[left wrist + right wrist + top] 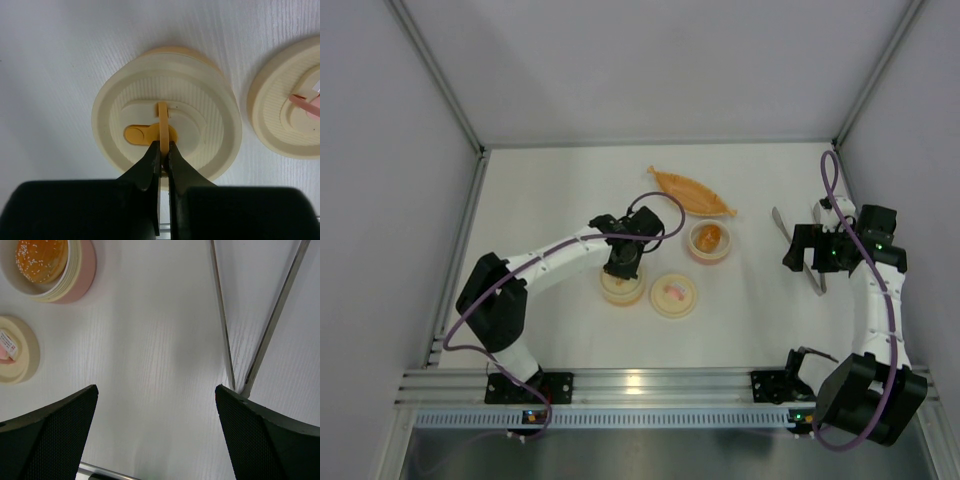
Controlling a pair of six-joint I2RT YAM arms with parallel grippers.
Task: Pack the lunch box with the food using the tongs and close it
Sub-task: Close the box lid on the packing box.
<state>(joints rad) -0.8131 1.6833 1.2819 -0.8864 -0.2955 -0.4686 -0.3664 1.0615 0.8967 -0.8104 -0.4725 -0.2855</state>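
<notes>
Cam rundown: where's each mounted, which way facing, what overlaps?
Top external: above and behind the bases, looking down at the table; left arm and right arm show.
Left wrist: faces down at the yellow-tab lid; left gripper shut on its tab.
Right wrist: faces down at the tongs and bowl; right gripper open.
Shared: the pink-tab lid, in all three.

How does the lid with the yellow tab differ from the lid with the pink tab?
The yellow-tab lid has its tab pinched in the left pincer; the pink-tab lid is untouched. The yellow-tab lid sits on a yellowish base; the pink-tab lid lies on the table. Both are round, cream and ridged.
</notes>
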